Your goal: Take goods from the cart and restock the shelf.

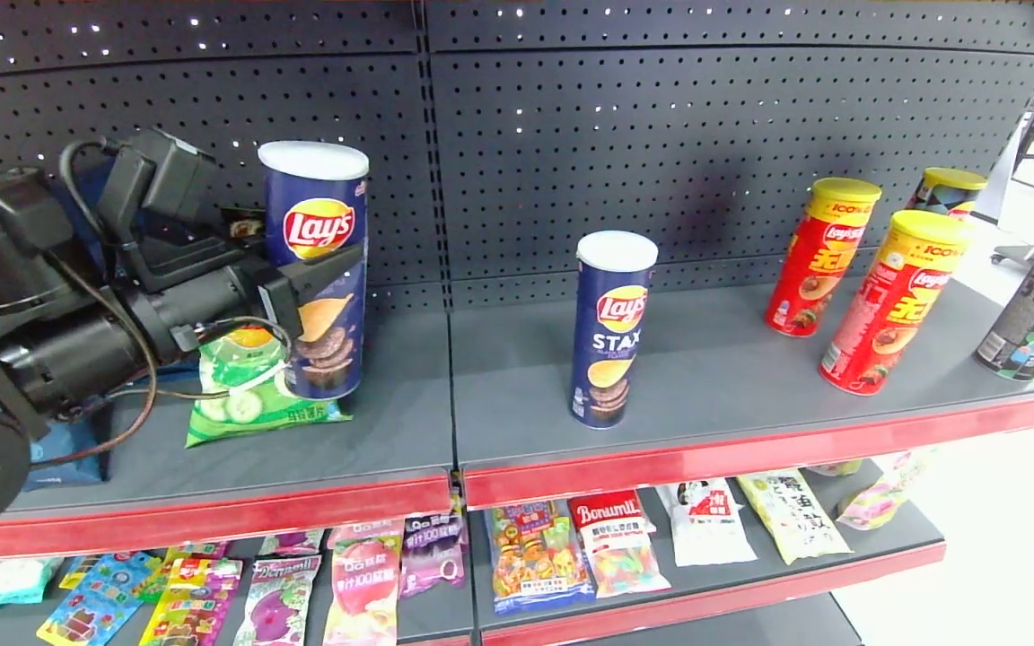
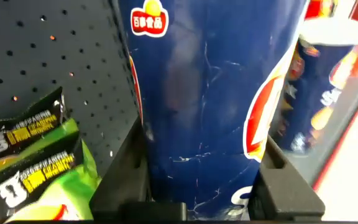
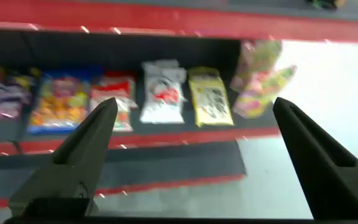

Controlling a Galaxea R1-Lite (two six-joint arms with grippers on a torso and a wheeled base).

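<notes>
My left gripper (image 1: 324, 287) is shut on a dark blue chip can (image 1: 318, 260) with a white lid, holding it upright just above the left part of the grey shelf (image 1: 391, 431). In the left wrist view the can (image 2: 210, 106) stands between the two black fingers (image 2: 123, 180). A second dark blue chip can (image 1: 609, 327) stands upright on the shelf to the right, near the front edge. My right gripper (image 3: 194, 168) is open with nothing between its fingers, facing the lower shelf.
A green snack bag (image 1: 252, 395) lies under and behind the held can. Two red cans with yellow lids (image 1: 894, 301) and dark cans (image 1: 1033, 305) stand at the shelf's right. Snack packets (image 1: 535, 556) fill the lower shelf (image 3: 166, 140). Perforated back panel (image 1: 661, 135) behind.
</notes>
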